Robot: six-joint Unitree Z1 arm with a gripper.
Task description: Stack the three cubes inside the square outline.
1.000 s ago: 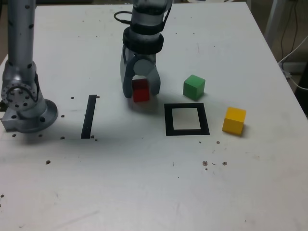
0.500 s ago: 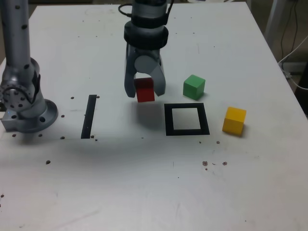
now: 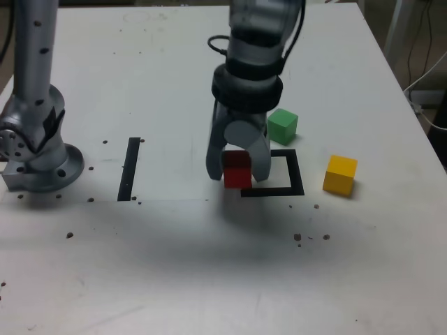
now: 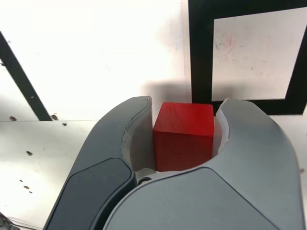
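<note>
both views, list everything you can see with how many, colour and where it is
cube in the hand: 1, red, gripped between the fingers
cube behind the outline: 1, green, on the table
cube beside the outline: 1, yellow-orange, on the table at the exterior view's right
square outline: 1, black, partly hidden by the hand in the exterior view
straight strip: 1, black, left of the outline in the exterior view
table: 1, white, dark specks on it
cables: several, pale and dark, beyond the table's right edge in the exterior view
arm: 1, grey and black, over the table
hand: 1, grey, closed on the red cube
</note>
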